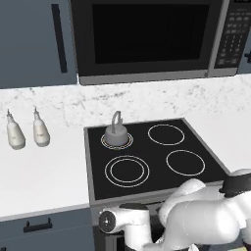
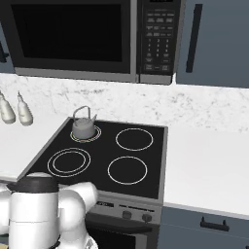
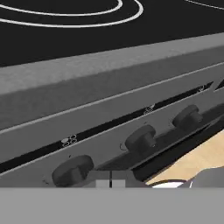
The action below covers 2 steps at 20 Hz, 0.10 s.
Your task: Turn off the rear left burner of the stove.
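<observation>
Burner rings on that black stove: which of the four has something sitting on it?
The rear left burner, the smallest ring. A grey kettle stands on it; the double-ringed circle in front and the two single rings to the right are bare.

arm (image 1: 206, 220) folded low, wrist down.

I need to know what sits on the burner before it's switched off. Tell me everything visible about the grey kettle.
The grey kettle is small, squat and rounded, with a metal-like matte finish and a thin arched handle standing upright over its top. It stands upright on the rear left burner of the stove, covering most of the ring. Nothing else touches it. A short spout is discernible.
</observation>
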Available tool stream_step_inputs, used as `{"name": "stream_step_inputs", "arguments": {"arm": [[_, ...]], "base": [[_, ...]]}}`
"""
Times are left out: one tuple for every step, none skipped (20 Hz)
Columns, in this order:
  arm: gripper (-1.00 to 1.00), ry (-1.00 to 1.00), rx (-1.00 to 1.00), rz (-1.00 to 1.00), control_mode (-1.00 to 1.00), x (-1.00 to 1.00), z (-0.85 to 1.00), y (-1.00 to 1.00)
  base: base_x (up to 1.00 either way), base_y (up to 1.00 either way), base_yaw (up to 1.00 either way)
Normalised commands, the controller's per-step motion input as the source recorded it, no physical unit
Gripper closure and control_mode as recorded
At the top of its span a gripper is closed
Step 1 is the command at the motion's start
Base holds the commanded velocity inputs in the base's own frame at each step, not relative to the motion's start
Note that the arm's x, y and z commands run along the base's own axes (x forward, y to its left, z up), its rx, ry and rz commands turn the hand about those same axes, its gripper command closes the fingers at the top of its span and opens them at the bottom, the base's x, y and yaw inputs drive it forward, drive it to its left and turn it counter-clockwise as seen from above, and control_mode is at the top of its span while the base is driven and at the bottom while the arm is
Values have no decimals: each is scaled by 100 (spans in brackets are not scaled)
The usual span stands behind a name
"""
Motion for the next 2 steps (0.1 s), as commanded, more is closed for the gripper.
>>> {"name": "stream_step_inputs", "arguments": {"arm": [[100,0,48,-43,-100,0,16,-49],[100,0,45,-46,-100,-1,12,-59]], "base": [[0,0,0],[0,0,0]]}}
